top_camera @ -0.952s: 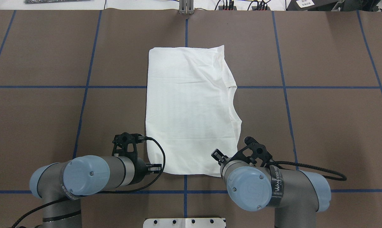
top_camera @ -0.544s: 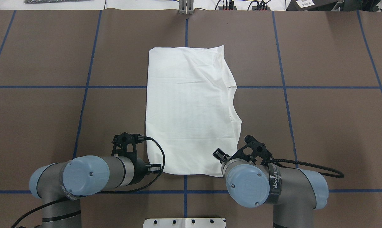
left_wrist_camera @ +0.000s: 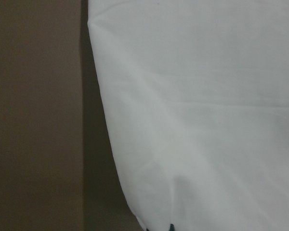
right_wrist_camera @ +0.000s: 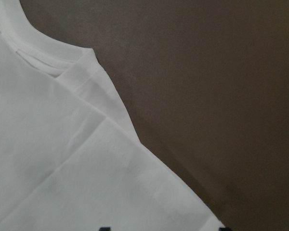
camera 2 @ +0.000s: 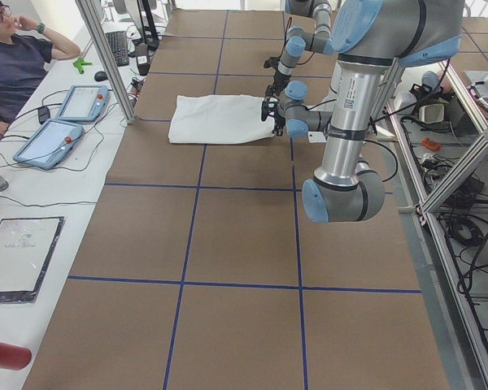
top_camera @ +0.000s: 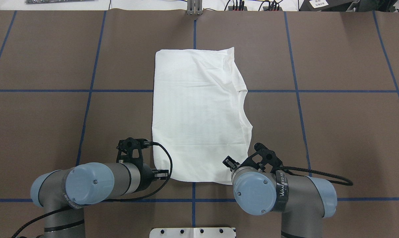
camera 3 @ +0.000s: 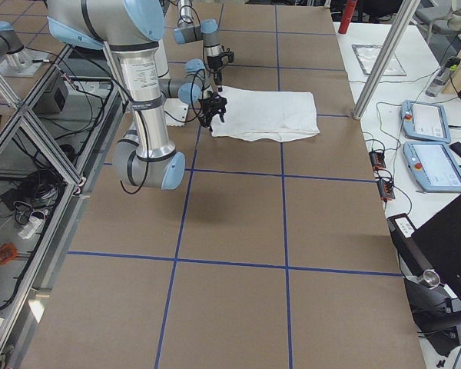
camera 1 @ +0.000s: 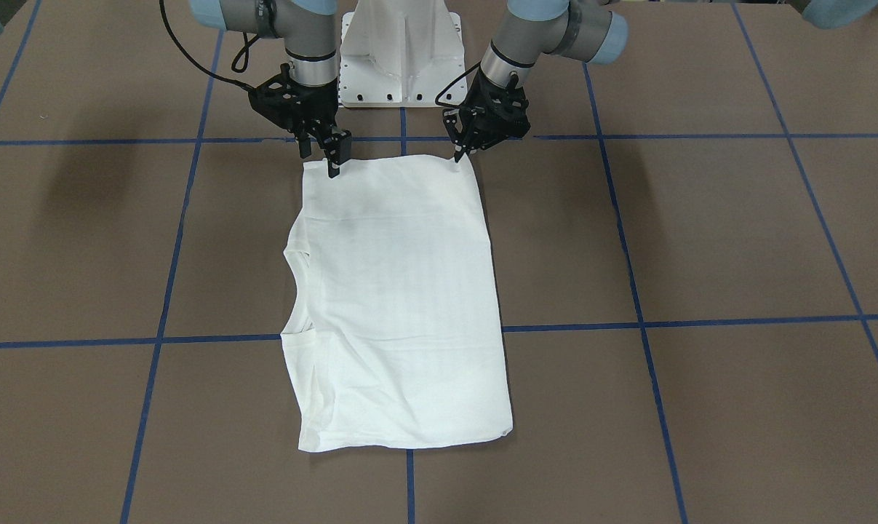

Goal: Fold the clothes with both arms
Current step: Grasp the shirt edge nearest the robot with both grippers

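The clothes (top_camera: pixel 199 112) are one white shirt folded into a tall rectangle, lying flat mid-table (camera 1: pixel 395 306). Its ribbed collar (top_camera: pixel 244 109) faces the robot's right. My left gripper (camera 1: pixel 459 151) sits at the near left corner and looks shut on the cloth, which puckers up toward it (left_wrist_camera: pixel 178 187). At the near right corner, my right gripper (camera 1: pixel 322 159) stands open, its fingers astride the shirt's edge (right_wrist_camera: pixel 149 192). In the overhead view both grippers partly show beyond their wrists.
The brown table (top_camera: pixel 335 132) carries a grid of blue tape lines. The white pedestal base (camera 1: pixel 402 51) stands just behind the grippers. A seated person (camera 2: pixel 16 65) and two tablets (camera 2: pixel 65 118) are at the side desk, beyond a metal post (camera 2: pixel 106 57).
The right arm has drawn slightly inward toward the shirt's near right corner. The left arm and the shirt have not visibly moved.
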Controlling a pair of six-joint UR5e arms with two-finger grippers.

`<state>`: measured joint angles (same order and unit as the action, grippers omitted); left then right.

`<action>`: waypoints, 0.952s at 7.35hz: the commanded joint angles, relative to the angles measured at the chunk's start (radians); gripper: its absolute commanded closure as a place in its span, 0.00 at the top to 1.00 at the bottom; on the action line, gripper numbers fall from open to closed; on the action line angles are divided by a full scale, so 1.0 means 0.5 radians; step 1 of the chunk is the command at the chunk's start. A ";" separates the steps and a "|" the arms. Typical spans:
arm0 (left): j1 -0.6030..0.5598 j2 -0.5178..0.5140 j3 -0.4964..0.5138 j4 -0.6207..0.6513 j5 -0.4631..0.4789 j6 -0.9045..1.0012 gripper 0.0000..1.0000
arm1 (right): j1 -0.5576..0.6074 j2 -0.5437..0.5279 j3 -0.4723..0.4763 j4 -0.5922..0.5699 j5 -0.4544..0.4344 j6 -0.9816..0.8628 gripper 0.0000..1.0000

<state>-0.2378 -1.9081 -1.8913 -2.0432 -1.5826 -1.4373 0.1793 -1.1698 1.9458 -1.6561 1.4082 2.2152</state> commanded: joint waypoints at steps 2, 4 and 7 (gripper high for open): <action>0.000 0.000 0.000 0.000 0.002 0.000 0.00 | -0.003 0.078 -0.099 0.002 0.000 0.009 0.80; 0.000 0.003 0.000 0.000 0.002 0.000 0.00 | -0.009 0.085 -0.115 -0.001 0.000 0.006 0.80; 0.000 0.003 0.000 0.000 0.005 0.000 0.00 | -0.024 0.088 -0.115 -0.001 0.000 0.006 0.80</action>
<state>-0.2378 -1.9068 -1.8914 -2.0433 -1.5812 -1.4373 0.1696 -1.1264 1.8888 -1.6556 1.4082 2.2178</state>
